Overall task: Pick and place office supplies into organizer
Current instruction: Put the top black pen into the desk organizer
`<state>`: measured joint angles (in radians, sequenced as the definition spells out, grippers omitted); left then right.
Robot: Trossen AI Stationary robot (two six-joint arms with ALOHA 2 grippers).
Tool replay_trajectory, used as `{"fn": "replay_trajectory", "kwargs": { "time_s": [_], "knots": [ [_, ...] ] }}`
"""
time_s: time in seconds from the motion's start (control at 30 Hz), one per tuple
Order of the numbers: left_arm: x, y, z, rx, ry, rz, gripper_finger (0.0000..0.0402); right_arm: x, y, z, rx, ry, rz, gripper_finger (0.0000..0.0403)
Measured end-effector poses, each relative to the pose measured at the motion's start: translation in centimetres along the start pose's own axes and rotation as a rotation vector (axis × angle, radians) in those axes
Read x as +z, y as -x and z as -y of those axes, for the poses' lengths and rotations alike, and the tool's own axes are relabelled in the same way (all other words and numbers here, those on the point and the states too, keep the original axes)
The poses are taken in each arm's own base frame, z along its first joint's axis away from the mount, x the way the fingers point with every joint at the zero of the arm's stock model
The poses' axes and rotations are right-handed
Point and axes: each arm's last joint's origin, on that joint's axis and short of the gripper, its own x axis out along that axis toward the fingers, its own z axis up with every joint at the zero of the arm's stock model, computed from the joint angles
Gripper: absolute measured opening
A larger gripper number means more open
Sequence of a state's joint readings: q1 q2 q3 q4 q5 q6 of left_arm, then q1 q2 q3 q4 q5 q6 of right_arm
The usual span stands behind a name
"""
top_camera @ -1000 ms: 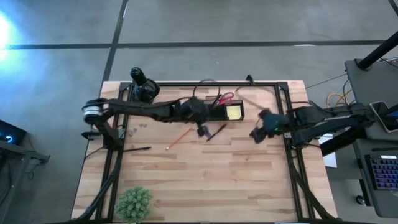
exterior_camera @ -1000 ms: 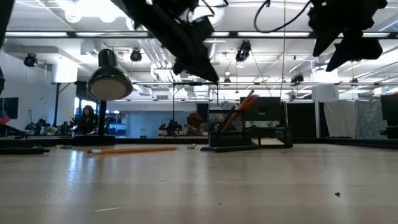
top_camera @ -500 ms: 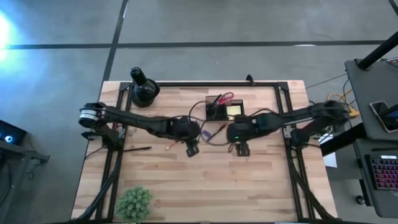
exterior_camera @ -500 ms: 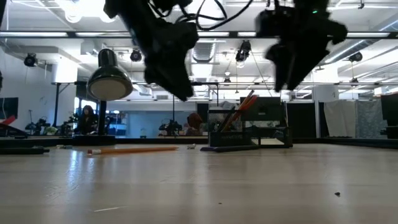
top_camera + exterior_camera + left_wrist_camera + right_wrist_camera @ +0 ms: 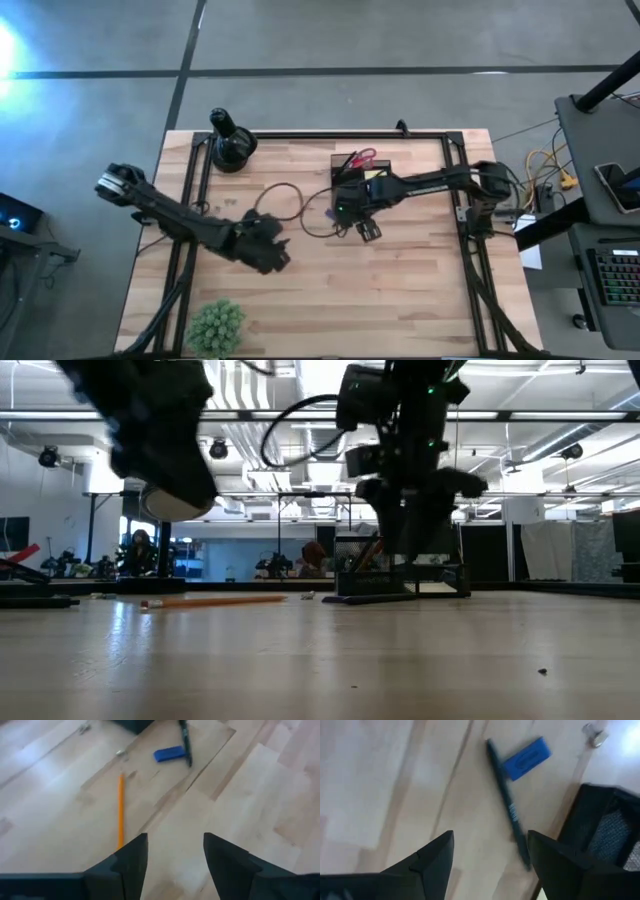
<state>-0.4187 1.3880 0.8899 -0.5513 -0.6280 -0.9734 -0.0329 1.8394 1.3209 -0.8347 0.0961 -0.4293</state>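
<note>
While the right gripper point(image 5: 490, 857) hovers with fingers spread over the black pen point(image 5: 508, 833), a blue block point(image 5: 526, 758) lies beside it. The left gripper point(image 5: 175, 852), spread and empty, faces an orange pencil point(image 5: 120, 810).

Table point(image 5: 400, 300): light wooden planks, framed by black rails.
Plant point(image 5: 215, 327): small, green, at the table's near left corner.
Desk lamp: black, at the far left corner.
Background of the low view: a person point(image 5: 138, 550) sits far off.
</note>
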Motion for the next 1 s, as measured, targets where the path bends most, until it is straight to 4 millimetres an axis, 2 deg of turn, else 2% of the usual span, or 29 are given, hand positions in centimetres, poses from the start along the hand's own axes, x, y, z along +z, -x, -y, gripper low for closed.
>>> {"fn": "replay_trajectory", "kwargs": {
  "time_s": [0.17, 0.4, 0.6, 0.8, 1.0],
  "knots": [
    [-1.6, 1.6, -1.9, -0.026, 0.072, 0.046, 0.0178, -0.3, -1.6, 1.0, 0.018, 0.018, -0.015, 0.0233],
    [-1.7, 2.9, -3.7, -0.041, 0.099, 0.118, 0.0178, 0.0, -4.3, 1.4, 0.045, 0.034, -0.053, 0.0225],
    [-1.7, 3.4, -4.4, -0.055, 0.11, 0.131, 0.0178, 0.5, -5.4, 2.2, 0.056, 0.031, -0.065, 0.021],
    [-1.6, 3.5, -4.5, -0.058, 0.109, 0.133, 0.0178, 0.0, -6.0, 3.5, 0.08, 0.002, -0.063, 0.016],
    [-1.6, 3.5, -4.4, -0.056, 0.087, 0.133, 0.0178, -0.4, -7.1, 3.5, 0.142, -0.002, -0.084, 0.0097]
  ]
}}
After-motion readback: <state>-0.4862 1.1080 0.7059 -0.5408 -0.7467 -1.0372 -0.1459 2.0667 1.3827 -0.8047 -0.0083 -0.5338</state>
